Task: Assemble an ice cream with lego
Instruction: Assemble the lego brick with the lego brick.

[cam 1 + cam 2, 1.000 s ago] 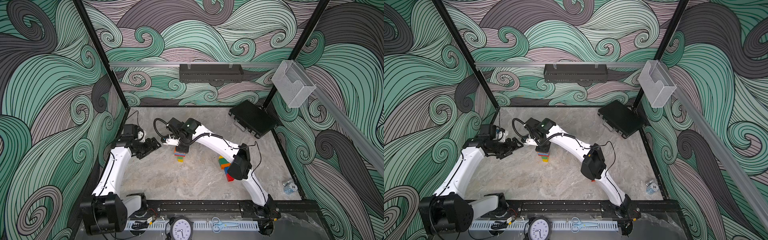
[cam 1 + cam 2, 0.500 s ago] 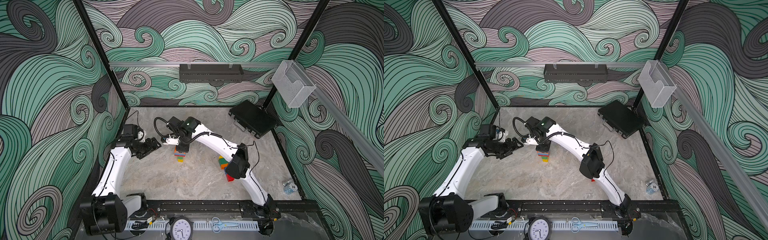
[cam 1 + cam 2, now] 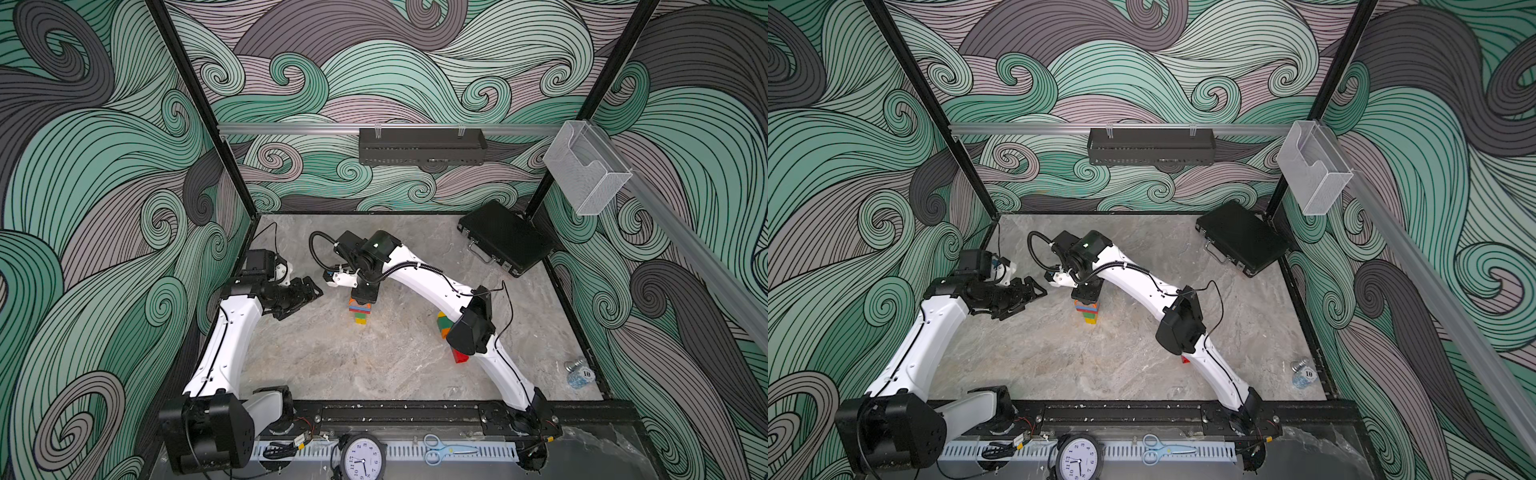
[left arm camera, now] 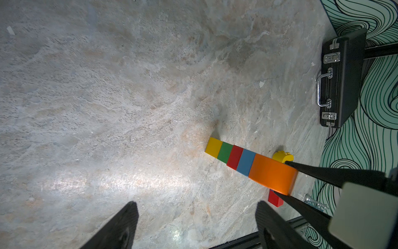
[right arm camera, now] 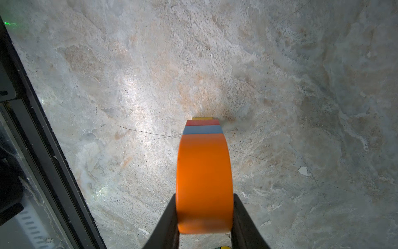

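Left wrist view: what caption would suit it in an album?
Right gripper clamps a rounded orange plastic brick atop a yellow, green, red and blue brick tower; left gripper hovers open.

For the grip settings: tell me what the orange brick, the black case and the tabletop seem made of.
Orange brick: likely hard moulded plastic, smooth, even colour, soft sheen.
Black case: matte shell, plastic or coated metal; shiny metal handle and latches.
Tabletop: veined marble look, light glare; real stone or laminate, cannot tell.
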Controlling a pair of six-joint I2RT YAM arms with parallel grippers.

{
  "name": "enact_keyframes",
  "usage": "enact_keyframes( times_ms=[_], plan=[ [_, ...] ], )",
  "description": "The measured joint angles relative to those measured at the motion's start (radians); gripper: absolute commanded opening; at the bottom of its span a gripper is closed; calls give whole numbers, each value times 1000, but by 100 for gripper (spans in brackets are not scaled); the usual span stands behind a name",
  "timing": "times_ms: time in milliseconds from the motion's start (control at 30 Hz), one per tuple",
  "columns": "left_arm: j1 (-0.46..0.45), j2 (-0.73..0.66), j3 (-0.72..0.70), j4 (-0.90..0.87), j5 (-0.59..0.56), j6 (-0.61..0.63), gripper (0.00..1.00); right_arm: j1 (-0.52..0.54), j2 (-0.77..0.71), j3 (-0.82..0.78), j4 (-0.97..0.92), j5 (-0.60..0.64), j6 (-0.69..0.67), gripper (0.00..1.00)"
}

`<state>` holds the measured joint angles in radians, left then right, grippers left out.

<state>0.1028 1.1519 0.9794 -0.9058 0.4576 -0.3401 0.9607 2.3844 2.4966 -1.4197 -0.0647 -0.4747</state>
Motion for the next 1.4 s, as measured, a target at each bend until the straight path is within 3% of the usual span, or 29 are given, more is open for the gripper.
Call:
enact_keyframes(
  times_ms=[833, 1400],
  plan=[
    [0, -71, -27, -2, 50, 5, 86, 4, 25, 59, -28, -5, -46, 1],
    [0, -143, -28, -1, 56, -13, 86, 4, 30, 77, -39, -8, -45, 22]
  ],
)
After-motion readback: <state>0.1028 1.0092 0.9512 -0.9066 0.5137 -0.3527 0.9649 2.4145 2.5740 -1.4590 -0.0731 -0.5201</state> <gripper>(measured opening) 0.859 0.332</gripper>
